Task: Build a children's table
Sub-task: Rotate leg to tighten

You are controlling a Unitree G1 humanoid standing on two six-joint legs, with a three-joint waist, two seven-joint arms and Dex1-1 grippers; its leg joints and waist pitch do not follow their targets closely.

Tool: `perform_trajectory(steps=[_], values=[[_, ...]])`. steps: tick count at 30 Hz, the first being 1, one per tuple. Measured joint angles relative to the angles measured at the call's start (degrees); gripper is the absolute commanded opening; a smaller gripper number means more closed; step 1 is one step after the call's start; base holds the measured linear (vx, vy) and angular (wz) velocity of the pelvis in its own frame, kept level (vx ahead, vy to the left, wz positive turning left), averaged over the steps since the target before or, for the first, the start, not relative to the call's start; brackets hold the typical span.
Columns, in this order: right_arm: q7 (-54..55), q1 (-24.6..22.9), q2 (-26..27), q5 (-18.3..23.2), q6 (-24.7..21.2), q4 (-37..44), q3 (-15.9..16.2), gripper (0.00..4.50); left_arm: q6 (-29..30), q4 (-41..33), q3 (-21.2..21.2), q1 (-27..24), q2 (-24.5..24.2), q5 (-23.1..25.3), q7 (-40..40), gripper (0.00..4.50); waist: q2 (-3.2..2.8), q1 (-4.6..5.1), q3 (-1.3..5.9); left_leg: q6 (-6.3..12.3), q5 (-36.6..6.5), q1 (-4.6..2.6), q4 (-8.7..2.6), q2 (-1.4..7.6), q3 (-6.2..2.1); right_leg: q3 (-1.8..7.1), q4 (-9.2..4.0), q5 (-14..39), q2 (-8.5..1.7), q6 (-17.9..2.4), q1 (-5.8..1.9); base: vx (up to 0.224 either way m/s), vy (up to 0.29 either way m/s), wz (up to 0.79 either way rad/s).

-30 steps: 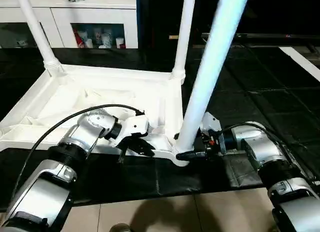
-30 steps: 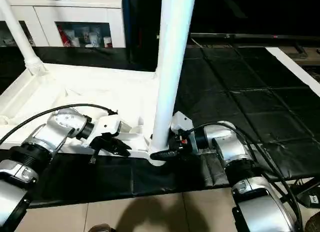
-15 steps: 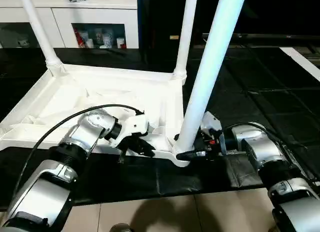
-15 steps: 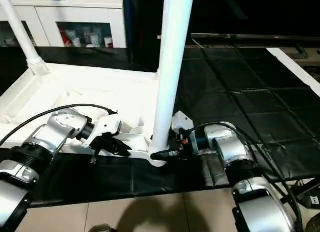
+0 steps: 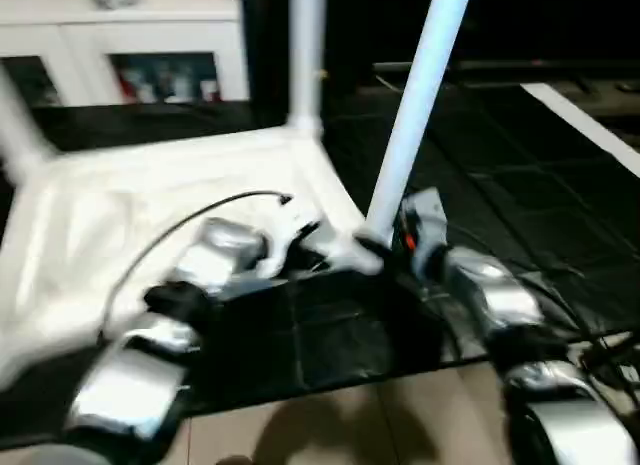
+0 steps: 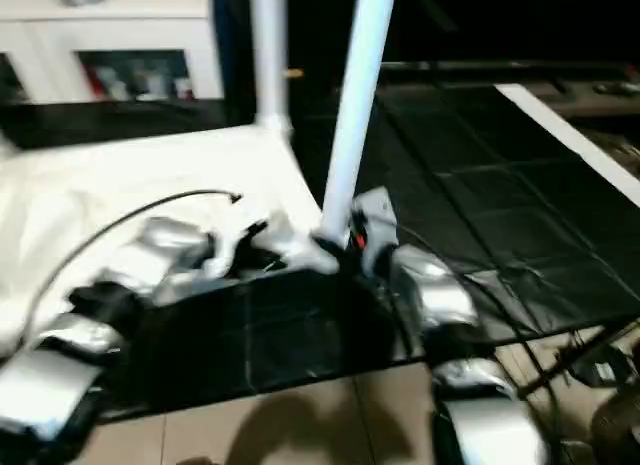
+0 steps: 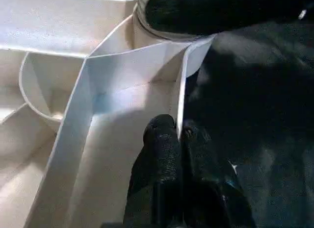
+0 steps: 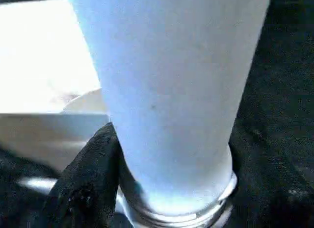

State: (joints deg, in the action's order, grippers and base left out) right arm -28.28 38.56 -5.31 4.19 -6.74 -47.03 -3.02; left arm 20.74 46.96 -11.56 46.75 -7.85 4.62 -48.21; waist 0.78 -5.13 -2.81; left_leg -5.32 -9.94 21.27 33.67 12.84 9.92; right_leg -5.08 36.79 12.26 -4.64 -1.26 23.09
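Note:
The children's table (image 5: 120,195) lies upside down on black mats, its ribbed underside facing up. One white leg (image 5: 305,55) stands at the far corner. The near-corner leg (image 5: 418,105) rises tilted to the right. My right gripper (image 5: 388,243) is closed around the base of that leg (image 8: 171,90), with one black finger (image 8: 88,179) pressed against its side. My left gripper (image 7: 179,132) is shut on the thin frame wall (image 7: 182,86) of the table beside that corner, pinching it between both fingers; it also appears next to the corner as the left gripper (image 5: 305,247).
A white glass-door cabinet (image 5: 150,55) stands behind the table. Black floor mats (image 5: 520,185) spread to the right, with a white strip (image 5: 580,120) across them. Tan floor tiles (image 5: 330,425) lie in front of the mats, near my arms.
The whole view has swung and blurred, so the camera has moved. Both grippers keep the same holds at the table's near corner.

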Motion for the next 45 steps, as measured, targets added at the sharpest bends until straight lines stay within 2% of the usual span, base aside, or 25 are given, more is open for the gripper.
perform_trajectory(steps=[3, 5, 8, 9, 11, 13, 17, 23, 28, 31, 38, 45], values=[[1.1, 0.1, 0.3, -0.9, 1.2, -0.4, 0.0, 2.72, 0.3, -0.5, -0.1, 0.0, 0.3, 0.3, 0.8, 0.0, -0.01, -0.03, -0.01, 0.08, 0.0, 0.04, -0.06, -0.02, 0.01, -0.01, -0.13, 0.0, 0.0, 0.0, 0.0, 0.0, 0.0, 0.0], [1.1, 0.1, 0.3, -1.2, 1.3, -0.4, 0.0, 3.28, 0.4, -0.7, -0.2, 0.0, 0.3, 0.6, 0.8, 0.0, -0.01, 0.0, -0.01, 0.33, 0.2, 0.05, -0.06, -0.02, 0.02, 0.0, -0.16, 0.0, 0.0, 0.0, 0.0, 0.0, 0.0, 0.0], [1.1, 0.0, 0.8, -1.6, 1.6, -0.3, 0.0, 3.51, 0.5, -1.2, -0.8, -0.1, -0.2, 0.8, 0.7, 0.0, -0.01, 0.14, -0.01, 0.32, 0.2, 0.02, -0.06, 0.0, 0.02, 0.0, -0.13, 0.0, 0.0, 0.0, 0.0, 0.0, 0.0, 0.0], [1.1, -0.2, 0.8, -1.6, 2.0, -0.3, 0.2, 3.78, 0.4, -1.6, -0.9, -0.3, -0.4, 0.9, 0.4, 0.0, -0.01, 0.17, -0.01, 0.32, 0.2, 0.02, -0.07, 0.02, 0.02, 0.0, -0.13, 0.0, 0.03, 0.0, 0.0, 0.0, 0.0, 0.0], [0.7, -0.4, 0.9, -1.6, 2.6, -0.2, 0.7, 3.86, -0.4, -2.4, -1.4, -0.9, -1.1, 1.0, -0.2, 0.0, -0.01, 0.28, -0.01, 0.31, 0.2, 0.01, -0.07, 0.04, 0.02, 0.0, -0.15, 0.0, 0.1, 0.0, 0.0, 0.0, 0.0, 0.0], [-1.3, -0.9, 0.9, -1.5, 3.2, 0.2, 1.1, 4.11, -2.0, -3.0, -1.9, -1.5, -2.3, 1.3, -1.7, 0.0, -0.01, 0.38, -0.01, 0.31, 0.2, 0.01, -0.09, 0.04, 0.02, 0.0, -0.19, 0.0, 0.22, 0.0, 0.0, 0.0, 0.0, 0.0], [-10.5, -3.2, -2.1, -1.2, 5.8, 1.9, 3.0, 4.43, -5.9, -2.9, -2.6, -2.1, -5.6, 1.3, -7.0, 0.0, -0.02, -0.02, -0.02, 0.32, 0.2, 0.06, -0.13, 0.04, 0.01, -0.04, -0.24, 0.0, 0.23, 0.0, 0.02, 0.0, 0.0, 0.0], [-27.2, -5.0, -7.7, 2.4, 8.2, 4.8, 5.0, 4.43, -12.8, -2.9, -4.1, -3.5, -11.6, 0.1, -17.7, 0.0, -0.03, -0.6, -0.04, 0.34, 0.2, 0.14, -0.04, 0.08, -0.01, -0.08, -0.21, 0.0, 0.2, 0.0, 0.02, 0.0, 0.0, 0.0], [-38.0, -4.5, -11.8, 3.6, 9.0, 6.4, 6.1, 4.43, -17.9, -3.1, -6.8, -3.6, -15.1, 0.1, -27.3, 0.0, -0.04, -2.38, -0.04, 0.17, 0.1, 0.15, 0.08, 0.15, 0.03, -0.12, -0.18, 0.0, 0.15, 0.0, -0.09, 0.0, 0.0, 0.0], [-44.6, -4.4, -14.4, 3.6, 9.4, 6.3, 8.5, 4.43, -20.8, -3.3, -8.2, -3.6, -17.1, 0.2, -32.0, 0.0, -0.03, -3.1, -0.03, 0.04, 0.0, 0.16, 0.17, 0.14, 0.03, -0.12, -0.13, 0.0, 0.12, 0.0, -0.11, 0.0, 0.0, 0.0], [-53.0, -2.3, -16.0, 3.5, 9.3, 6.2, 11.0, 4.43, -23.6, -3.2, -9.6, -3.6, -17.7, 0.2, -36.6, 0.0, 0.0, -3.58, -0.02, 0.03, 0.0, 0.14, 0.26, 0.12, 0.0, -0.14, -0.01, 0.0, 0.08, 0.0, -0.15, 0.0, 0.0, 0.0], [-55.9, -2.2, -14.1, 4.8, 8.0, 5.7, 12.4, 3.77, -24.9, -3.1, -10.2, -3.5, -17.1, 0.2, -37.8, 0.0, 0.02, -3.86, -0.03, 0.04, 0.0, 0.14, 0.27, 0.11, 0.0, -0.14, 0.0, 0.0, 0.07, 0.0, -0.15, 0.0, 0.0, 0.0]])
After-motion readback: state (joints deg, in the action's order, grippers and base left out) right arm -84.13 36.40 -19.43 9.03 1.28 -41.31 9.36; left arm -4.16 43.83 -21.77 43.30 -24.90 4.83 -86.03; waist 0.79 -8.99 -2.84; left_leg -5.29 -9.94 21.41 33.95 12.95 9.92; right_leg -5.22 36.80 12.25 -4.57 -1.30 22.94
